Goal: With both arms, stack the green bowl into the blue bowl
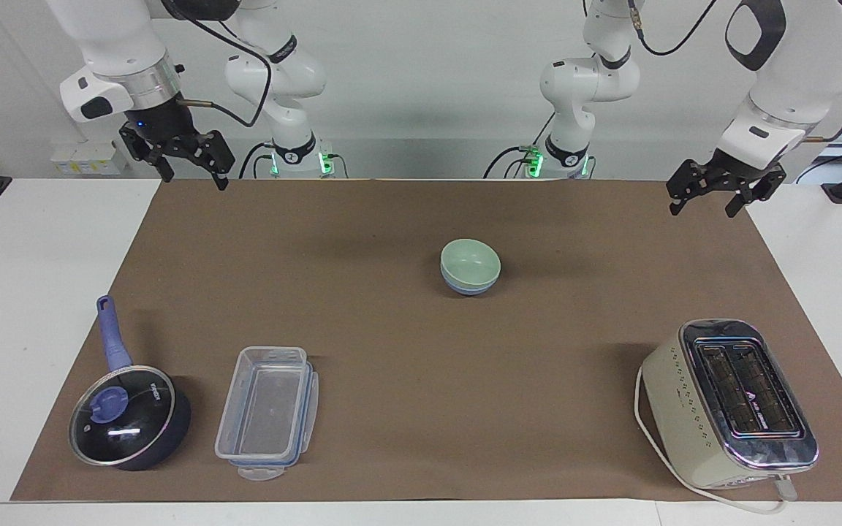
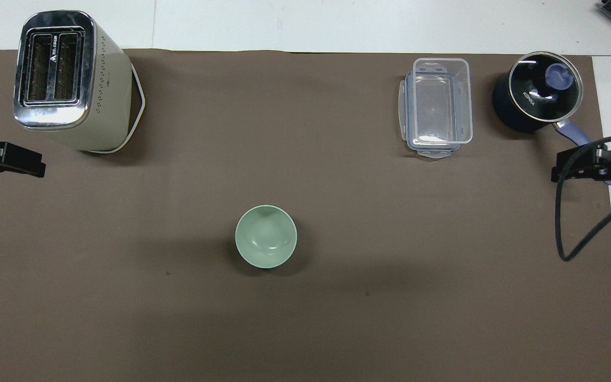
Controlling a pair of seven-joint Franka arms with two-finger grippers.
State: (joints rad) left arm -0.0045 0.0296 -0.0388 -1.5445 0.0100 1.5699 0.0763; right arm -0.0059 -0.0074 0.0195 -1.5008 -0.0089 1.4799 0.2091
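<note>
Looks basically done: green bowl (image 1: 471, 261) already sits nested in the blue bowl (image 1: 468, 286) mid-counter, well away from both claws, left claw (image 1: 705, 198) and right claw (image 1: 191, 164) hanging wide open and empty, so next is just parking.

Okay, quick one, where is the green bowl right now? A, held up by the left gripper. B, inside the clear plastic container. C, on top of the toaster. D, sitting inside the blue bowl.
D: the green bowl sits nested in the blue bowl, whose rim shows just beneath it on the brown mat.
</note>
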